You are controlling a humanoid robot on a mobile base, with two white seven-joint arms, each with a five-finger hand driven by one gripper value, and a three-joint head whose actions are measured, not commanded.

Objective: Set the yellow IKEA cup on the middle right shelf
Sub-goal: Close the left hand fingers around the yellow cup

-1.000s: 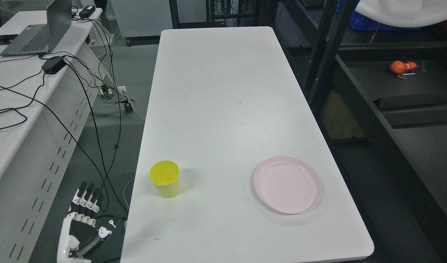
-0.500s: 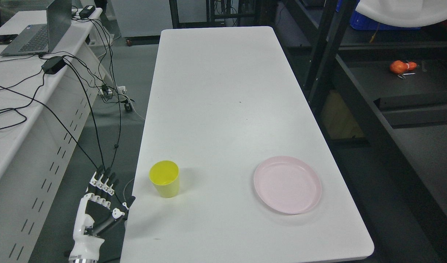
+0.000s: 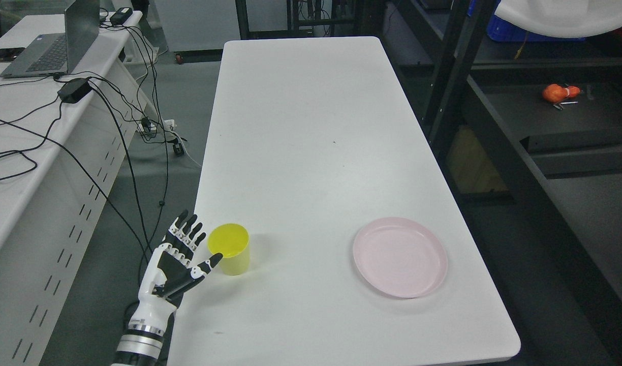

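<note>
Currently the left arm enters from the lower left edge and rises along the near-left edge of the white table [image 3: 301, 127], forearm roughly upright in the frame, palm turned toward the table. The left hand [image 3: 176, 259] is open: four fingers [image 3: 188, 229] extend straight up and close together, and the thumb points right toward the yellow cup [image 3: 229, 249], its tip at or just short of the cup wall; contact cannot be confirmed. Nothing is held. The yellow cup stands upright, mouth up, on the table near its left edge, just beside the hand. A pink plate [image 3: 400, 256] lies well apart to the right, near the right edge. The table surface between cup and plate and beyond them is bare. Right of the table stands a dark shelf unit [image 3: 499, 147], one level carrying an orange object [image 3: 559, 93].
</note>
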